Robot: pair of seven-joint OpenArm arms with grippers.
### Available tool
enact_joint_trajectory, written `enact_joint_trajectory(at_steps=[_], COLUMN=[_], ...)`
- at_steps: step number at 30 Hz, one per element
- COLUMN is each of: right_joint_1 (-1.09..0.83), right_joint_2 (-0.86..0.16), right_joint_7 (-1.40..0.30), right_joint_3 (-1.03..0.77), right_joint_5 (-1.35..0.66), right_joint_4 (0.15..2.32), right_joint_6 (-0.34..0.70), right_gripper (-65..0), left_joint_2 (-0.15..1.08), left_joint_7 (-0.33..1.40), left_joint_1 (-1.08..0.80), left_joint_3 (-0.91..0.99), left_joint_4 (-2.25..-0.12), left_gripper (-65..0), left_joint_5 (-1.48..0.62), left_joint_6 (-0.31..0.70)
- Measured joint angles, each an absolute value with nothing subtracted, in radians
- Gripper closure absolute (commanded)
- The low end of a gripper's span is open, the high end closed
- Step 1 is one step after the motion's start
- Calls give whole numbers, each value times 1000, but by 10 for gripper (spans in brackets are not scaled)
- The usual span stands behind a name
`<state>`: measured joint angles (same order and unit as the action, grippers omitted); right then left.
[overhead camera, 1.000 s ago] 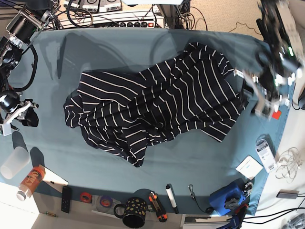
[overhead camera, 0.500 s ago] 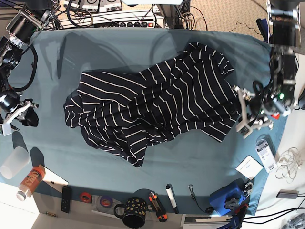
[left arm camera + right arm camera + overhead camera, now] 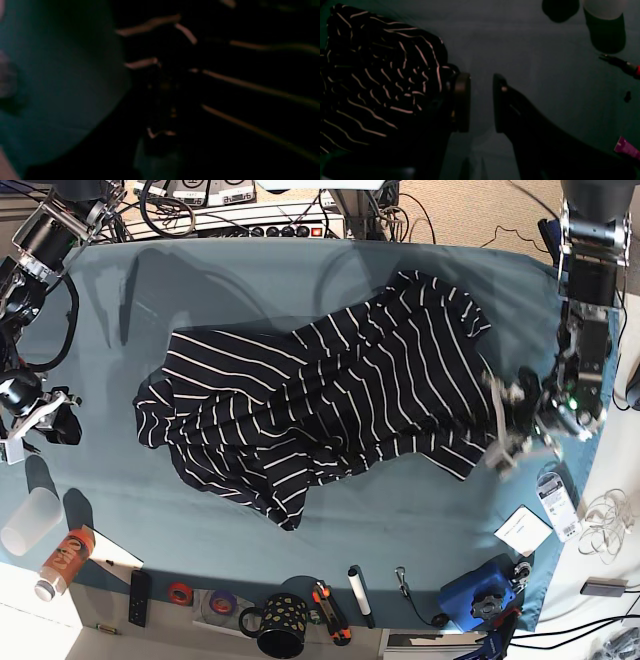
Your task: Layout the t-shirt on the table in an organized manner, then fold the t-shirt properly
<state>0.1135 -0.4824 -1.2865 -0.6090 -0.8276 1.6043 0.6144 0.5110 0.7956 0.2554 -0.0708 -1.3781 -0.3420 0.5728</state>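
The t-shirt point(image 3: 330, 400), dark with thin white stripes, lies crumpled across the middle of the teal table point(image 3: 400, 510). My left gripper point(image 3: 498, 430) sits at the shirt's right hem, blurred, and is shut on the fabric there. In the left wrist view, striped t-shirt point(image 3: 237, 82) cloth fills most of the dark frame and the fingers cannot be made out. My right gripper point(image 3: 60, 425) hovers near the table's left edge, apart from the shirt. In the right wrist view, the right gripper point(image 3: 481, 102) is open over bare cloth, with the t-shirt point(image 3: 382, 75) to its left.
A translucent cup point(image 3: 28, 520) and an orange bottle point(image 3: 65, 560) stand at the front left. A dark mug point(image 3: 280, 625), tape rolls, a remote and tools line the front edge. A blue device point(image 3: 480, 592) and cards point(image 3: 525, 530) sit front right. Cables run along the back.
My left arm has come in leftward and down to the shirt's right hem, and its gripper has closed there. The right arm and the shirt have not moved.
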Motion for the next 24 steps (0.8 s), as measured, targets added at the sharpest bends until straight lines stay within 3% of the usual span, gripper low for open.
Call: enact_joint_trajectory(at_steps=[12,24], right_joint_1=[113,114], right_joint_2=[-480,-331], right_joint_7=[-1286,-1283], right_joint_3=[-609,-609], right_joint_5=[-827,-792], right_joint_4=[1604,1604], right_joint_6=[614,615], right_gripper=[-160,-160], left_joint_2=[462,274], left_joint_7=[595,357], left_joint_1=[533,928], left_joint_3=[-69,-69], left_joint_4=[-1327,-726], left_gripper=[0,0], left_joint_5=[-334,-162], left_joint_6=[521,520])
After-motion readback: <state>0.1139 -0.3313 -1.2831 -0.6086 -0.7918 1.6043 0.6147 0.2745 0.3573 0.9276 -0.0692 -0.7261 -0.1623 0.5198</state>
